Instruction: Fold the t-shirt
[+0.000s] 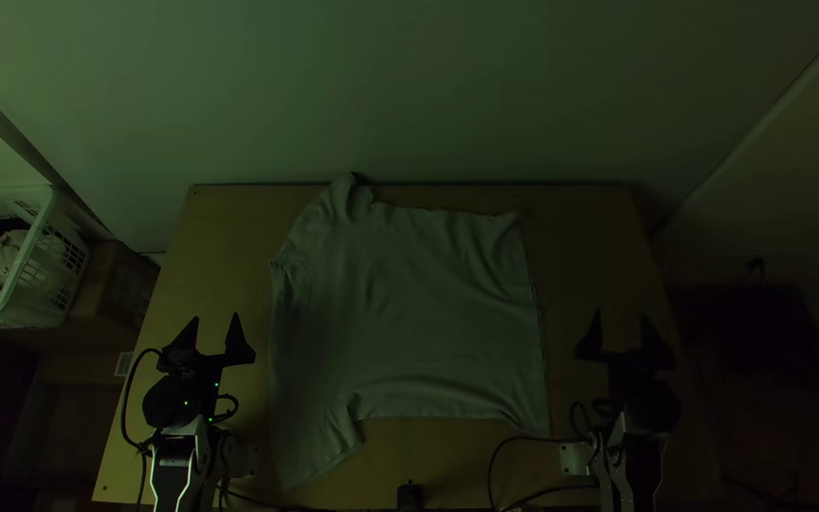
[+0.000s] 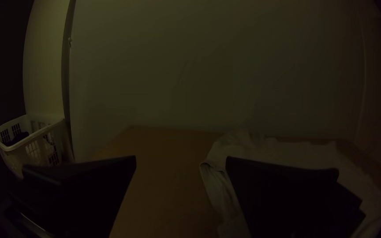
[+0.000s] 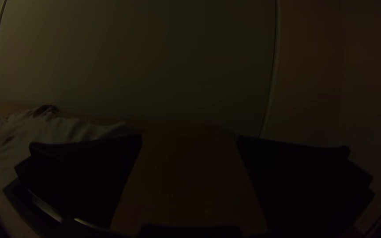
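Note:
A light grey t-shirt [image 1: 409, 313] lies spread on the middle of the table, one part bulging toward the back edge and another reaching toward the near edge at left, with small wrinkles. In the top view my left gripper [image 1: 215, 327] stands open left of the shirt, apart from it. My right gripper [image 1: 622, 327] is open to the right of the shirt, over bare table. In the left wrist view the left gripper [image 2: 181, 161] has a wide gap, the shirt [image 2: 287, 152] partly behind one finger. The right wrist view shows the right gripper [image 3: 189, 140] with nothing between its fingers.
Bare wooden table [image 1: 215, 246] borders the shirt on both sides. A white basket [image 1: 49, 256] holding dark and light cloth stands beyond the left edge, beside a brown box [image 1: 116, 284]. Cables [image 1: 533, 439] run along the near edge, and a wall rises behind the table.

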Motion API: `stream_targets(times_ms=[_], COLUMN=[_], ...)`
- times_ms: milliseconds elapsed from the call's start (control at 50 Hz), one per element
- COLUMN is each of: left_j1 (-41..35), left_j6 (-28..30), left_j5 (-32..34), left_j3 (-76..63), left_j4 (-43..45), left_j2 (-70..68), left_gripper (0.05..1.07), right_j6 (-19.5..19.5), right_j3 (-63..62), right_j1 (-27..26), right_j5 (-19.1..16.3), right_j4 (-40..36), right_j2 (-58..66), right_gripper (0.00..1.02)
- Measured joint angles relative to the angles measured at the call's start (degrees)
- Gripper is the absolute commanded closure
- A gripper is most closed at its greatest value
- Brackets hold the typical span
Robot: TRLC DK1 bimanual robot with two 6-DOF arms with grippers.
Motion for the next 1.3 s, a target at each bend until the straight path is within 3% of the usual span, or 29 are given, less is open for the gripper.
stream_targets(times_ms=[1140, 1300], left_j1=[0.0, -0.5], left_j6=[0.0, -4.22], left_j5=[0.0, 0.42], left_j3=[0.0, 0.0], left_j4=[0.0, -0.11], left_j2=[0.0, 0.0], left_gripper=[0.1, 0.1], right_j6=[0.02, 0.02], right_j3=[0.0, 0.0], right_j1=[0.02, 0.02], right_j5=[0.0, 0.0], right_j4=[0.0, 0.0], right_j2=[0.0, 0.0], right_gripper=[0.03, 0.03])
